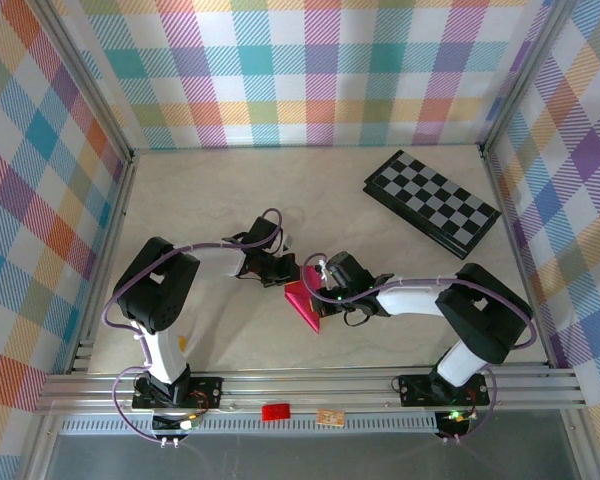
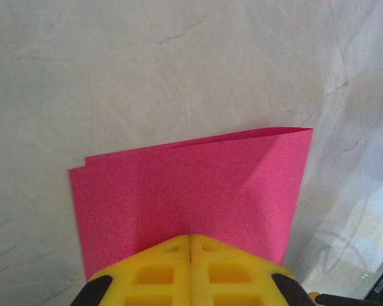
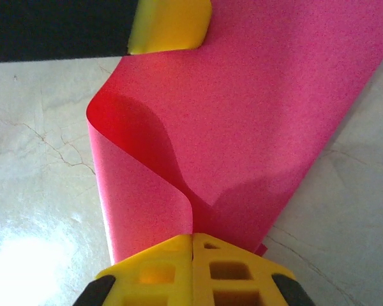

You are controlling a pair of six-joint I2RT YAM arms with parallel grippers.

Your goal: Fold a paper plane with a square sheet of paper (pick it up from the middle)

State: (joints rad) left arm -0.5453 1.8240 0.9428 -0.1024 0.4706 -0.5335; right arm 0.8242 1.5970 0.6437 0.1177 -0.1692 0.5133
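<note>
Left gripper (image 2: 190,238) and right gripper (image 3: 193,237) each clenched the doubled-over sheet of paper (image 2: 191,185), which stretched straight ahead of both jaws, spanning the gap between them.

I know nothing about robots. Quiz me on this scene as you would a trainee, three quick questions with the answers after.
1. True or false: the left fingers and the right fingers are both shut on the paper.
2. Where on the table does the checkerboard lie?
A) far right, away from both arms
B) near left, beside the left arm's base
C) under the paper
3. Fill in: in the left wrist view the pink paper is not one flat layer but ___ over on itself.

Key: 1 true; 2 A; 3 folded.
</note>
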